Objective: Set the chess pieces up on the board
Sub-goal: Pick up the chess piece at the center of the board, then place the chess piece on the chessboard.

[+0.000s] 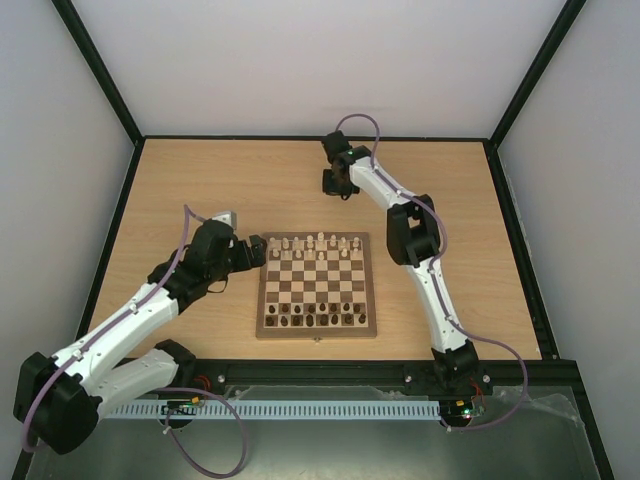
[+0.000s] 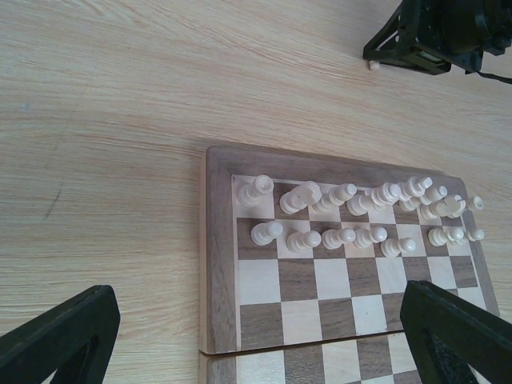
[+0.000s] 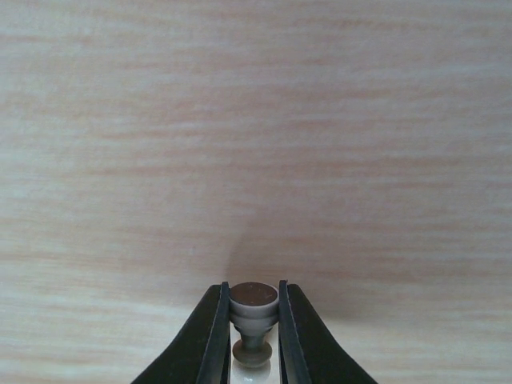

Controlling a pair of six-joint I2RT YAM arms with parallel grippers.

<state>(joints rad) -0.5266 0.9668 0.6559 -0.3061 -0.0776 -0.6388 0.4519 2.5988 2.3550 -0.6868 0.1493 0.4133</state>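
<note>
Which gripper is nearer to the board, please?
Left. The left gripper sits open at the board's left edge; the right gripper is over the table beyond the far edge, holding a chess piece.

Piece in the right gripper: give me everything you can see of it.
The piece is small, pale, wood by its look, in shade. A dark round pad covers its base; then stepped rings, a thin neck and a ball head, like a pawn. Its base points toward the fingertips, head toward the wrist. The right gripper is shut on it, a finger on each side. It is above bare table, beyond the board's far edge; whether it touches the table cannot be told.
</note>
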